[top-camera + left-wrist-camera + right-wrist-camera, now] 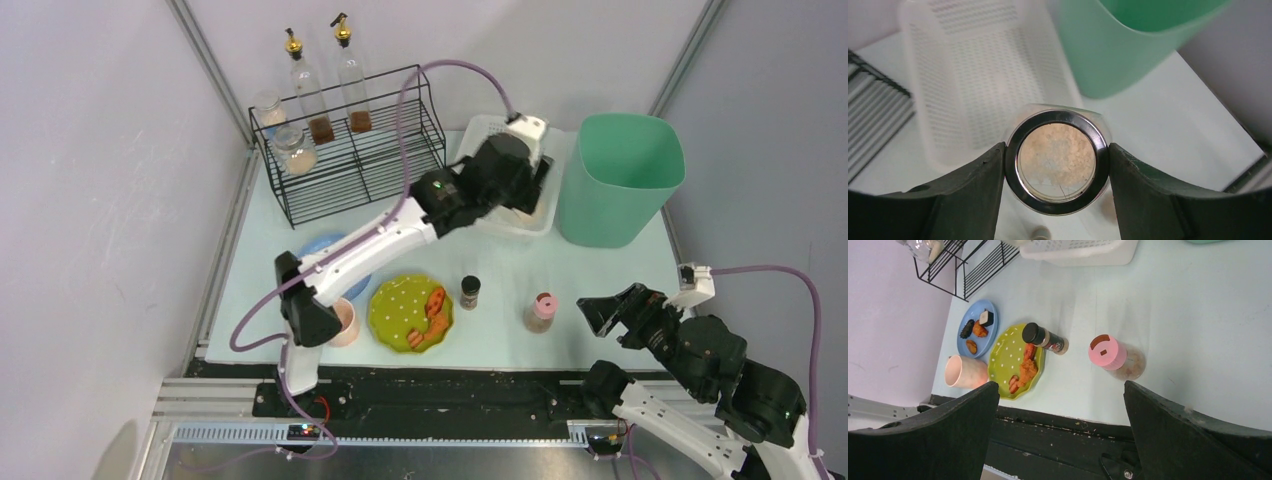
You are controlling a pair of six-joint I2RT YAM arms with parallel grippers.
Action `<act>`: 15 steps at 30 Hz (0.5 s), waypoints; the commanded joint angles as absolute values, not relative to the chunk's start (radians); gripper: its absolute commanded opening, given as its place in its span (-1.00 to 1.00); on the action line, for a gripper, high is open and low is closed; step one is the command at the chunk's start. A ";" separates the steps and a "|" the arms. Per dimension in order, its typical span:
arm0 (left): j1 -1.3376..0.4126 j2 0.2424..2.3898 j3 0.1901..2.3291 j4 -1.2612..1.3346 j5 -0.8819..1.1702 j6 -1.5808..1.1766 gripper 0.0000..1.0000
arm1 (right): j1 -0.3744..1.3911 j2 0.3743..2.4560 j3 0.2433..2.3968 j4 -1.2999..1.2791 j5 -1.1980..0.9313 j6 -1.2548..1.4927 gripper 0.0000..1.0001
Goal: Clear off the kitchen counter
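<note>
From above, the pale mint bench (620, 265) is carrying one black wire rack (350, 160) at the back left. The rack is holding two pourer-topped bottles (303, 90) and two glass jars (297, 150). One white basket (495, 135) and one green bin (620, 180) are standing to its right. Near the front edge one pink cup (343, 322), one blue plate (335, 250), one green dotted plate (405, 312), one dark-capped spice shaker (470, 292) and one pink-lidded jar (541, 312) are sitting. The left end effector (535, 190) is reaching over the basket. The right end effector (610, 310) is hovering at the bench's front right.

In the left wrist view, the left end effector (1058, 167) is clamping both fingers (973, 185) on one metal-rimmed glass jar (1057, 150) of pale powder. The basket (983, 90), bin (1128, 45) and bench (1168, 115) are lying beyond it.

In the right wrist view, the right end effector (1060, 432) is gaping wide and gripping nothing. It is looking down on the bench (1173, 315), where the shaker (1044, 337), pink-lidded jar (1115, 356), cup (960, 371), green plate (1005, 357) with orange food and blue plate (965, 337) with four morsels are resting.
</note>
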State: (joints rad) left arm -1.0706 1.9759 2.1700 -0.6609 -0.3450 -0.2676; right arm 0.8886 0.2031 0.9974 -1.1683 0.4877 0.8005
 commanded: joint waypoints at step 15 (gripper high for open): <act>-0.675 1.739 2.140 -0.665 -0.448 -0.167 -1.00 | 0.885 0.293 0.876 -0.944 0.350 0.741 1.00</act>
State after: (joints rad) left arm -0.7361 1.8145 2.1269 -0.7113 -0.3943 -0.2146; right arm 0.8875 0.2787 0.8925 -1.0355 0.3965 0.7723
